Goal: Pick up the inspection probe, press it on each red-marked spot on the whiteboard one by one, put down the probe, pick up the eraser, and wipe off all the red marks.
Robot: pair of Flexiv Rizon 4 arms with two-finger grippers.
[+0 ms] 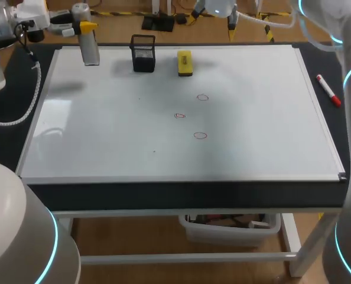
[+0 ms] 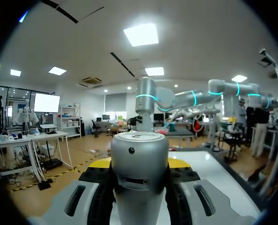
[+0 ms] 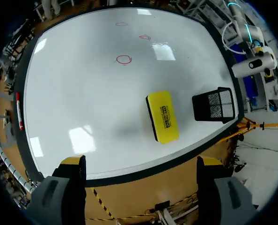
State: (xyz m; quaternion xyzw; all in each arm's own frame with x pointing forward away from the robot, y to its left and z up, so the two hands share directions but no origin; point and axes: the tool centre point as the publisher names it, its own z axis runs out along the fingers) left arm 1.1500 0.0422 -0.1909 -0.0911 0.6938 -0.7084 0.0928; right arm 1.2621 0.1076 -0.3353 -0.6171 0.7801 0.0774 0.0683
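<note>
Table-top white whiteboard [image 1: 104, 136] | left gripper [image 2: 140, 164] clamped on silver cylindrical probe [image 1: 90, 48], upright over 11 o'clock corner | right gripper [image 3: 141, 161] fingers apart, near yellow block eraser [image 1: 184, 63] at 12 o'clock edge | step: probe in hand, three red circles [image 1: 179, 116] mid-board judged not yet pressed | next: bring right gripper to eraser, close on it

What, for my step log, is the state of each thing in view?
inspection probe: upright, held off the board.
left gripper: shut on the inspection probe.
right gripper: open, empty.
eraser: flat on the whiteboard, untouched.
red marks: three, none wiped.
mesh holder: upright.
red marker: lying beside the whiteboard.
</note>
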